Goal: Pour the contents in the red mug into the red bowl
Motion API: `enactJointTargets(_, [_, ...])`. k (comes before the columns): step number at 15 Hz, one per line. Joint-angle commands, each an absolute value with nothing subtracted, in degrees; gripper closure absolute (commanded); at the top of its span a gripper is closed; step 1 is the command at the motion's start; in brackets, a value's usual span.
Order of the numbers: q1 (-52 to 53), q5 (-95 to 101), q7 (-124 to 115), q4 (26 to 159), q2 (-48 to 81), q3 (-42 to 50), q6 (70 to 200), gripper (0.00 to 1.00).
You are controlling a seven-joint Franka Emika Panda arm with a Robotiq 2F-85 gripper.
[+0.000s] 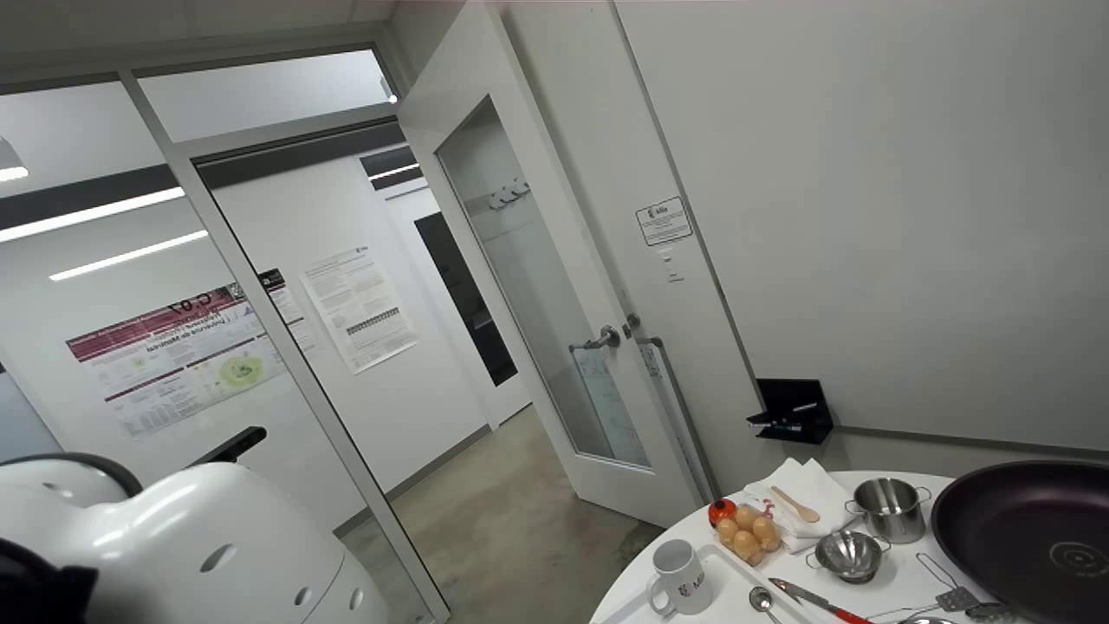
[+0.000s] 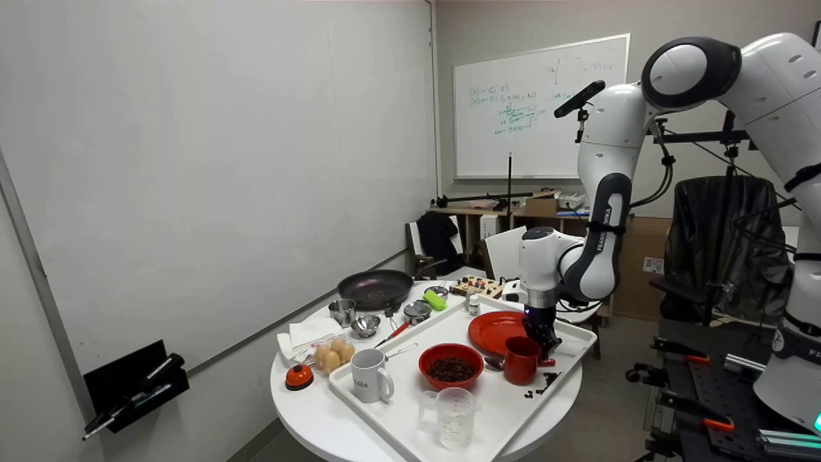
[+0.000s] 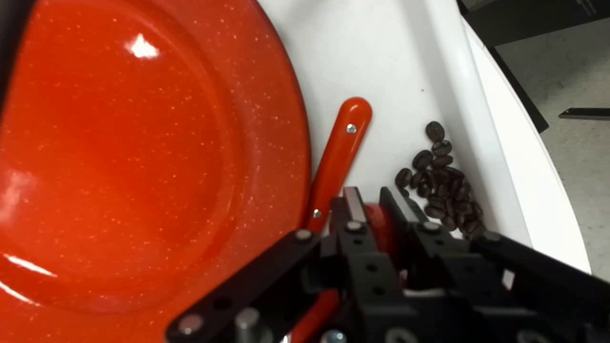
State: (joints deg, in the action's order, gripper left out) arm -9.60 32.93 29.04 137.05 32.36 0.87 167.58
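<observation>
The red mug stands upright on the white tray in an exterior view. I cannot see into it. My gripper points down at its handle side, with the mug's handle between the two close-set fingers in the wrist view. The fingers look shut on that handle. The rest of the mug is mostly hidden by the gripper in the wrist view. The red bowl sits on the tray to the left of the mug in that exterior view, with dark beans inside. Mug and bowl are outside the remaining exterior view.
A red plate lies beside the gripper, with a red-handled utensil along its edge. Loose coffee beans lie by the tray's rim. A clear measuring jug and a grey-white cup stand near the bowl.
</observation>
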Motion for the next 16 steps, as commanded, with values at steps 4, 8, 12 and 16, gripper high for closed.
enactJointTargets(4, [-11.18, 30.46, 33.39, 141.90, 24.67, -1.49, 164.35, 0.96])
enactJointTargets(8, [-10.15, 28.65, 37.31, 141.86, 20.00, -2.62, 156.64, 0.96])
enactJointTargets(12, [-6.50, 28.56, 40.14, 137.08, 15.58, -1.95, 145.15, 0.96])
enactJointTargets(16, [-3.60, 29.55, 42.73, 129.99, 14.91, -1.94, 136.69, 0.96])
